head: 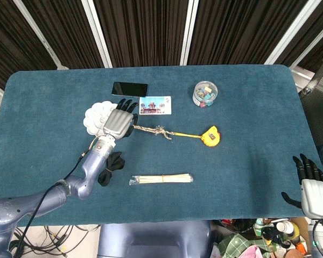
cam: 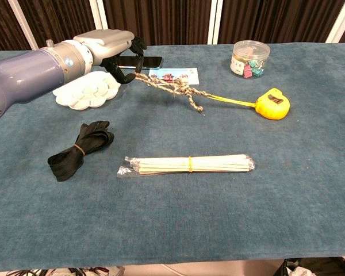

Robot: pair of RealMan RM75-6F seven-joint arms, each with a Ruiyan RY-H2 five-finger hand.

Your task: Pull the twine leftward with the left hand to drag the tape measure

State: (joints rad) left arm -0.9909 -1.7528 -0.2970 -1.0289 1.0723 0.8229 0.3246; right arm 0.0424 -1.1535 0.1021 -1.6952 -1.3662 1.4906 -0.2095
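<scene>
My left hand (cam: 112, 49) upper left, fingers clamped on frayed tan twine (cam: 169, 87) tied to yellow tape measure (cam: 272, 103)

A desk (head: 247, 161) covered in teal cloth carries a black phone (head: 130, 88), a picture card (head: 155, 105), a white flower-shaped dish (head: 97, 116), a clear jar of clips (head: 204, 93), a yellow tape measure (head: 210, 136), a black strap bundle (head: 111, 167) and a wrapped bundle of sticks (head: 161, 179).
</scene>
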